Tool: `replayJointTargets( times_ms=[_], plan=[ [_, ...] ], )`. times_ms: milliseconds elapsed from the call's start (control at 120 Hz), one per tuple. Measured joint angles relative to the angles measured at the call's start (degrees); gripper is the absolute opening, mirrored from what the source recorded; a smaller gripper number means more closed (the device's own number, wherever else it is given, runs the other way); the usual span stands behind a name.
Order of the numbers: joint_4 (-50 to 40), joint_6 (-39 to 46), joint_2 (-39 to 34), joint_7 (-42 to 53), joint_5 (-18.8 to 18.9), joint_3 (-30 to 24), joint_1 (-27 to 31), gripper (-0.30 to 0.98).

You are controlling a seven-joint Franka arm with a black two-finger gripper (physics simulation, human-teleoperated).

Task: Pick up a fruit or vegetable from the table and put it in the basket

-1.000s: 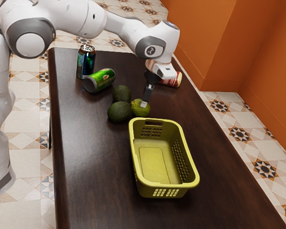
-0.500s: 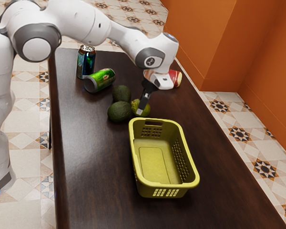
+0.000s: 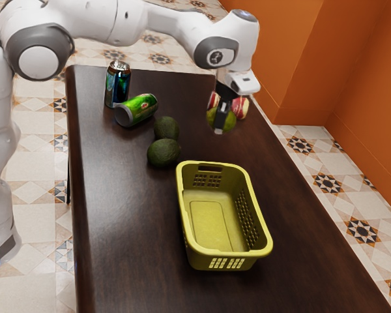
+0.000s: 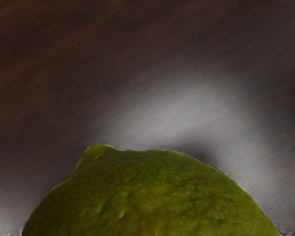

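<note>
My gripper (image 3: 220, 126) is shut on the green lime (image 3: 230, 121), holding it above the table beyond the basket's handle end. In the wrist view the lime (image 4: 152, 199) looms large and bumpy, with its pointed tip showing. The yellow-green basket (image 3: 260, 225) stands upright on the table with nothing inside. Two dark avocados, one (image 3: 163, 152) nearer the basket and one (image 3: 166, 128) behind it, lie close together on the table.
A green can (image 3: 137, 110) lies on its side beside an upright dark can (image 3: 118, 86). A red-and-white can (image 3: 242, 107) lies behind the held lime. The dark table's (image 3: 124, 215) long edge runs along the exterior view's left.
The lime has left its spot beside the avocados and risen with my gripper toward the exterior view's upper right. Basket, avocados and the green and dark cans have stayed put.
</note>
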Motion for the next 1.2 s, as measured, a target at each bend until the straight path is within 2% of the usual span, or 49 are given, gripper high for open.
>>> replayJointTargets(
  times_ms=[142, 258, 425, 575, 667, 742, 833, 892, 992, 1075, 1200],
  plan=[
    [-0.08, -4.10, -8.05, -1.93, 0.59, -5.77, 2.54, 0.27],
    [-0.61, -6.36, -9.70, -4.54, 0.00, -13.47, 4.78, 0.28],
    [-0.96, -6.07, -7.10, -9.00, -0.90, -22.50, -3.46, 0.27],
    [-0.99, -4.92, -4.62, -12.42, -1.27, -24.24, -15.13, 0.27],
    [-0.94, -4.20, -4.21, -14.10, -1.17, -24.22, -18.22, 0.27],
    [-0.91, -3.81, -4.09, -15.29, -1.07, -24.10, -15.88, 0.27],
    [-0.90, -3.51, -3.93, -16.58, -0.99, -24.03, -8.42, 0.27],
    [-0.91, -3.40, -3.68, -17.29, -1.32, -23.98, -2.86, 0.43],
    [-0.91, -3.07, -3.13, -18.35, -1.99, -24.04, 3.90, 0.55],
    [-0.91, -2.91, -3.05, -19.20, -2.26, -24.09, 4.11, 0.61],
    [-0.91, -2.78, -3.21, -20.25, -2.25, -24.14, -0.98, 0.65]
  ],
)
